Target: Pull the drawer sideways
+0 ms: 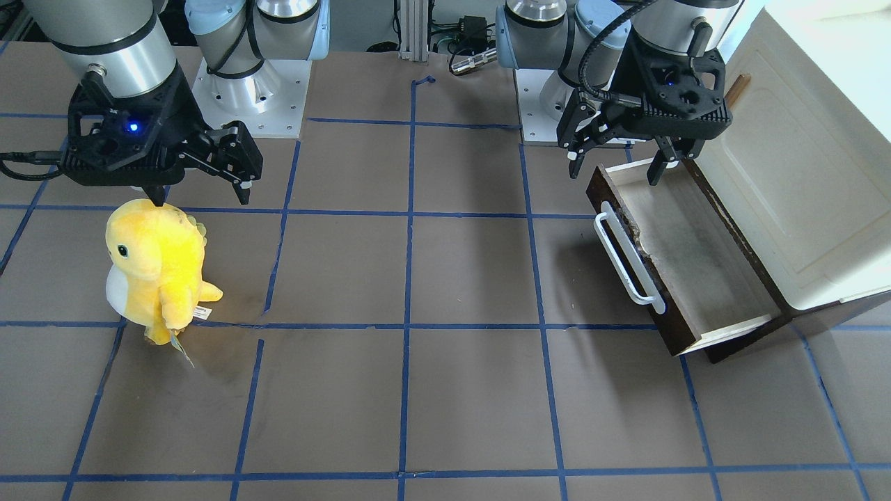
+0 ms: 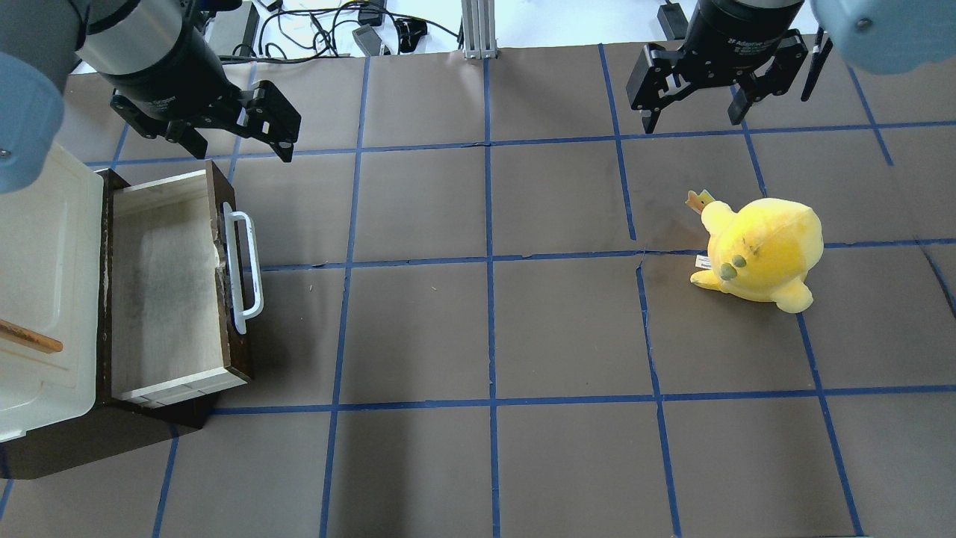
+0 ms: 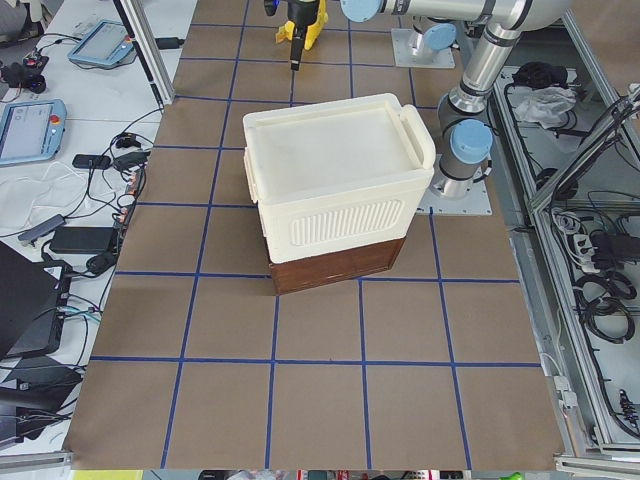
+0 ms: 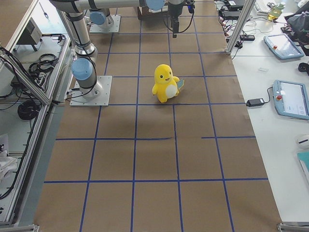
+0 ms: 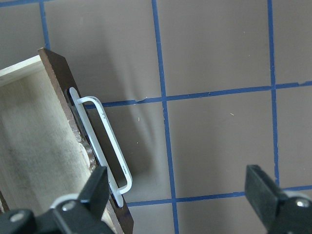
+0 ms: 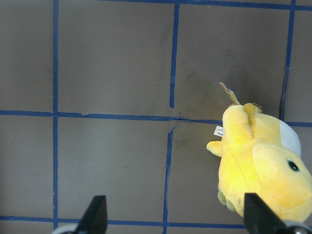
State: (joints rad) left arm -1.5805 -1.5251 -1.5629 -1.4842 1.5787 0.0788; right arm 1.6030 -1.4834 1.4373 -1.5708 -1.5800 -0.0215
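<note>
The drawer has a dark brown front, a long white bar handle and a greyish inner bottom. It stands pulled out from under the cream cabinet. It also shows in the overhead view and the left wrist view, with the handle below the camera. My left gripper is open and empty, hovering high beside the middle of the drawer's handle side, apart from the handle; it also shows from overhead. My right gripper is open and empty, far from the drawer.
A yellow plush toy stands on the brown table below my right gripper; it also shows in the right wrist view. A small brown wooden handle sits on the cream cabinet panel. Blue tape lines grid the table.
</note>
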